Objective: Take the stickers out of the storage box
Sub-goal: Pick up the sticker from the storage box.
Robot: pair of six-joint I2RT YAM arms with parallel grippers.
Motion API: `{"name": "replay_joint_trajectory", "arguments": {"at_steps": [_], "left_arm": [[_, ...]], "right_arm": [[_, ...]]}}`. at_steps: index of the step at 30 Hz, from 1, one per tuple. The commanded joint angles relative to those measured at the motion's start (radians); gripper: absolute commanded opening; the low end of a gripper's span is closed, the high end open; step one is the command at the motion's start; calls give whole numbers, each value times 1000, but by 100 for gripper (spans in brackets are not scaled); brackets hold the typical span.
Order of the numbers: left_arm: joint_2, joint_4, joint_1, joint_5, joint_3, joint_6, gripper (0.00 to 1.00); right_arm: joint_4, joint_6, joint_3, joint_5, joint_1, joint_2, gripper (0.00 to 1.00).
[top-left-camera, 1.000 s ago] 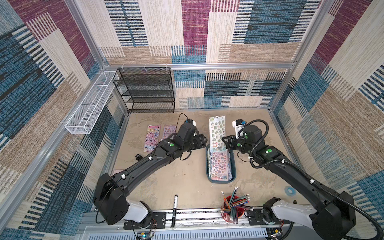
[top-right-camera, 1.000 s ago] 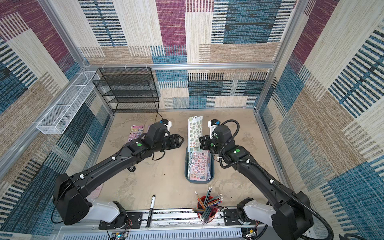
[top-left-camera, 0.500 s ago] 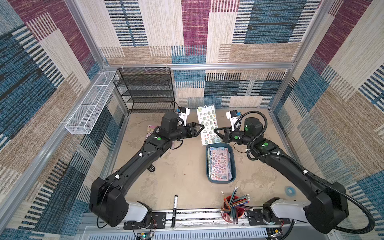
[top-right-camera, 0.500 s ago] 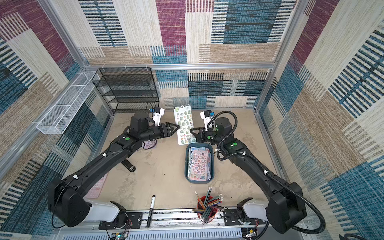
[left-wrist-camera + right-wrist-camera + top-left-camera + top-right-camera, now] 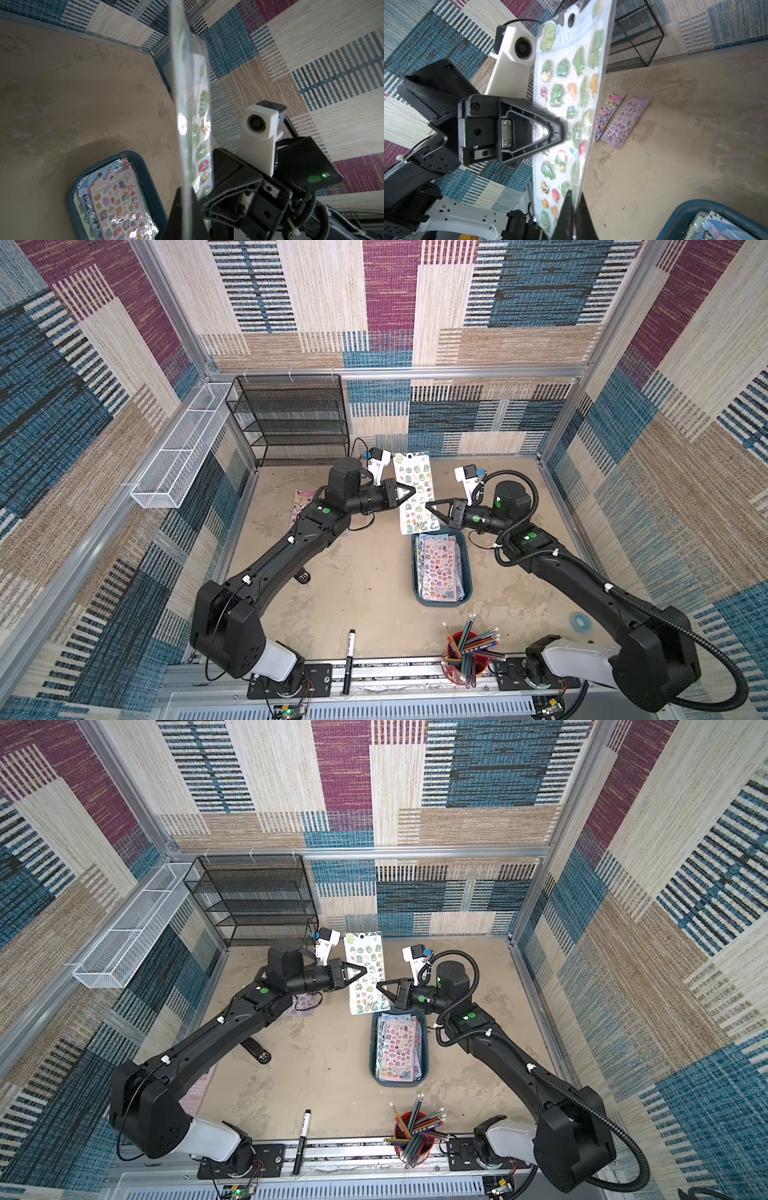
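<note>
Since half a second ago the left gripper (image 5: 409,490) has moved in from beside the green sticker sheet (image 5: 415,493) and clamped onto its left long edge; the sheet itself hangs about where it did. It stands upright in the air, hole end up, near the far end of the storage box (image 5: 441,603) and raised clear of it, touching nothing but the two claws. The right gripper (image 5: 430,504) meets the opposite edge, lower down; in the right wrist view the sheet runs between its fingers (image 5: 563,218), but I cannot tell whether they pinch it or have slackened. The remaining stickers (image 5: 441,568) lie stacked flat inside the teal box. Past the left arm two more sheets, a pink sheet (image 5: 607,116) and a lilac sheet (image 5: 627,121), lie side by side on the table (image 5: 365,572); a black marker (image 5: 350,655) and a red cup of pencils (image 5: 467,655) sit by the near edge.
</note>
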State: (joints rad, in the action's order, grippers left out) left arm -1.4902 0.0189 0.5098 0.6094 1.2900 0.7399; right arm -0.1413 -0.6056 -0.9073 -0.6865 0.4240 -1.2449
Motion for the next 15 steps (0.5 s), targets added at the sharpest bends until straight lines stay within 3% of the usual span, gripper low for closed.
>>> {"name": "replay_joint_trajectory", "arguments": {"at_steps": [1,3,8,15], "left_arm": [[-16,95,-6,22,63,-94,0],[-45,245,-15,27,135,-197,0],[-142,556,-70,3,272,-352,0],[-246,664,-118,-78,300,-403,0]], "right_arm": [[-7,7,-12,-13,-3,-8,51],[34,41,-27,9,-6,-8,58],[171,137,-60,136,-11,12,62],[282,212,-54,276,-12,38,64]]}}
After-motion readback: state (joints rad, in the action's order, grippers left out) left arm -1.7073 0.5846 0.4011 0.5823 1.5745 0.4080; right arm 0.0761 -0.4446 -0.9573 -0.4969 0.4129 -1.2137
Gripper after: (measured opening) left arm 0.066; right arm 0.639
